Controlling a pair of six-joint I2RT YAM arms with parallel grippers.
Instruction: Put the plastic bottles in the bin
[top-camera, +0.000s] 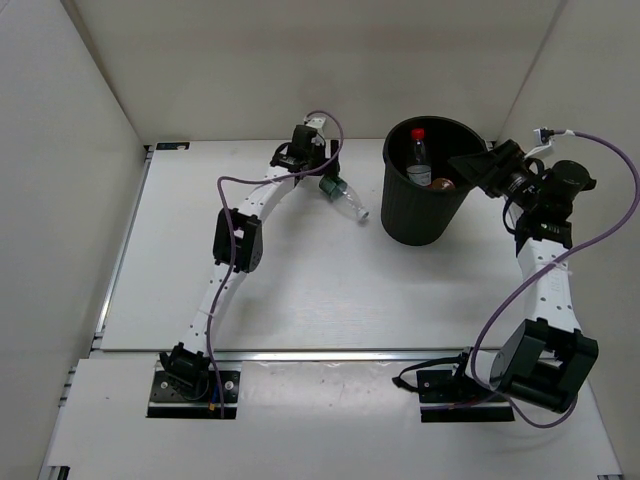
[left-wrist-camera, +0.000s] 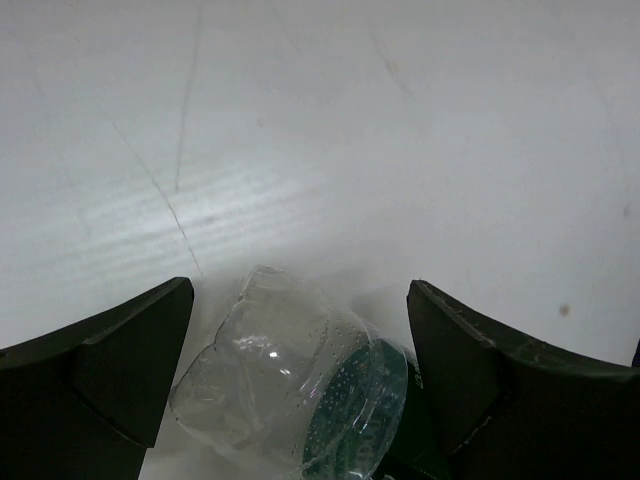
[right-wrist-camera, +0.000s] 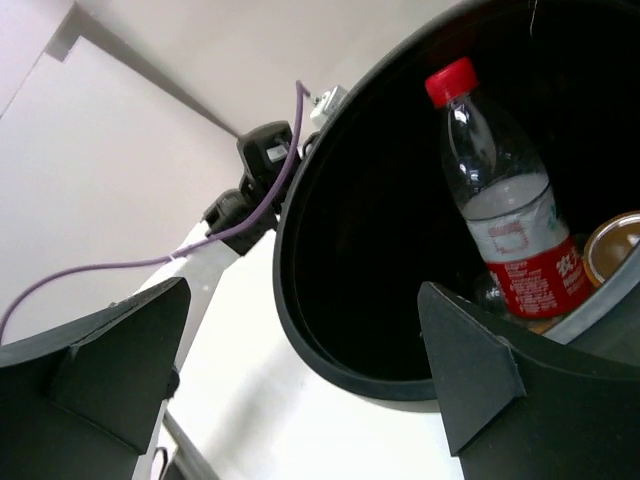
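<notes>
A clear bottle with a green label (top-camera: 347, 200) lies on its side on the white table, left of the black bin (top-camera: 405, 215). My left gripper (top-camera: 328, 181) is open, its fingers on either side of this bottle (left-wrist-camera: 300, 385); I see no firm contact. The bin holds an upright clear bottle with a red cap and red label (right-wrist-camera: 505, 230) and a stubby orange bottle (right-wrist-camera: 615, 245); both show in the top view, the red-capped one (top-camera: 418, 155) and the orange one (top-camera: 443, 183). My right gripper (top-camera: 468, 163) is open and empty at the bin's right rim (right-wrist-camera: 290, 260), facing inside.
White walls close in the table on the left, back and right. The left arm's purple cable (top-camera: 330, 125) loops above its wrist. The left arm also shows beyond the bin in the right wrist view (right-wrist-camera: 250, 185).
</notes>
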